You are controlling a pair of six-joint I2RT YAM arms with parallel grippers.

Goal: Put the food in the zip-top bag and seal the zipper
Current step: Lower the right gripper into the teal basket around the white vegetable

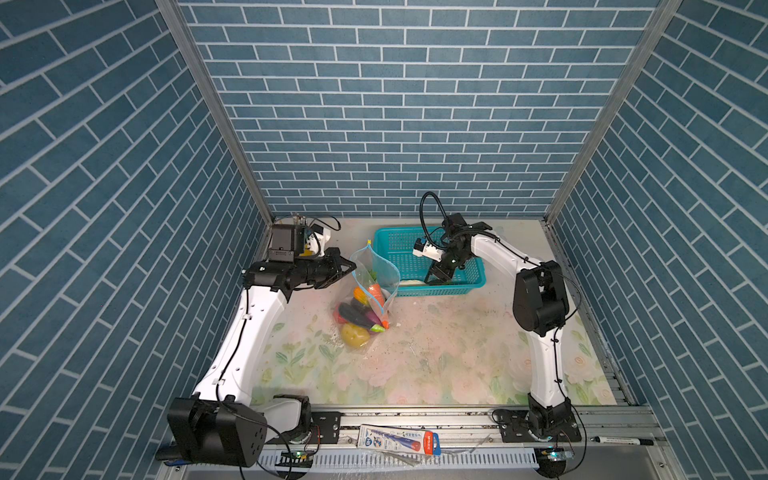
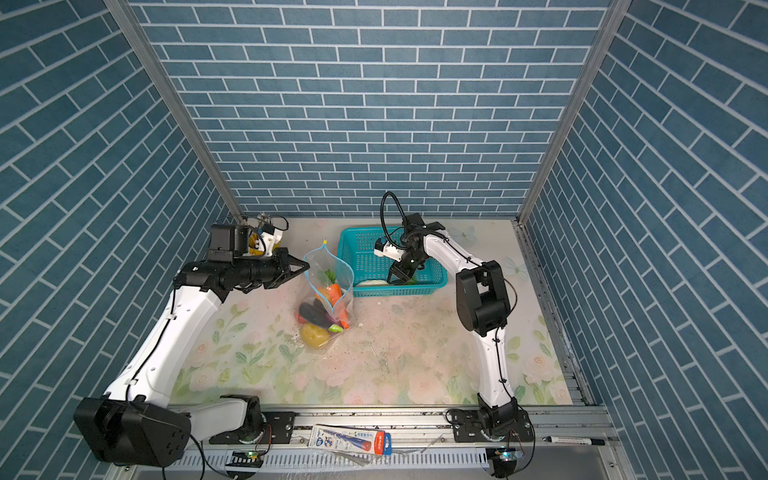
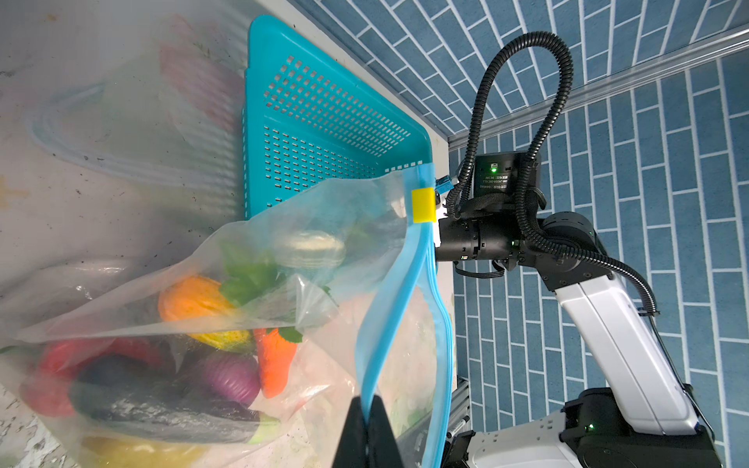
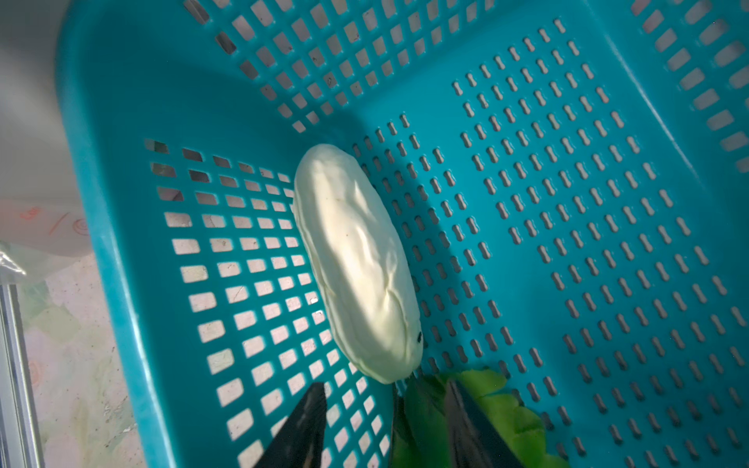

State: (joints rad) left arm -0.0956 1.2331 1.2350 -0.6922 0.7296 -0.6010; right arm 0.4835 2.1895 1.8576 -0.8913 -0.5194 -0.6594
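Note:
The zip-top bag [image 1: 365, 307] [image 2: 328, 299] stands with its mouth open beside the basket. Inside it lie a carrot [image 3: 275, 364], a purple onion [image 3: 235, 377], a dark eggplant [image 3: 154, 405], a red pepper [image 3: 60, 364] and a yellow potato [image 1: 354, 334]. My left gripper [image 3: 369, 429] [image 1: 353, 268] is shut on the light-blue zipper [image 3: 405, 291]; the yellow slider [image 3: 423, 204] sits at the far end. In the teal basket [image 4: 113, 243] [image 1: 469, 286] my right gripper [image 4: 385, 429] [image 1: 436, 278] stands open. It is low over the white radish [image 4: 356, 259] and its green leaves [image 4: 510, 409].
The basket stands at the back, touching the bag's right side. A black and white camera [image 1: 286, 243] sits on my left wrist. A packaged pen [image 1: 399, 441] and a marker [image 1: 619, 440] lie on the front rail. Brick-patterned walls enclose three sides.

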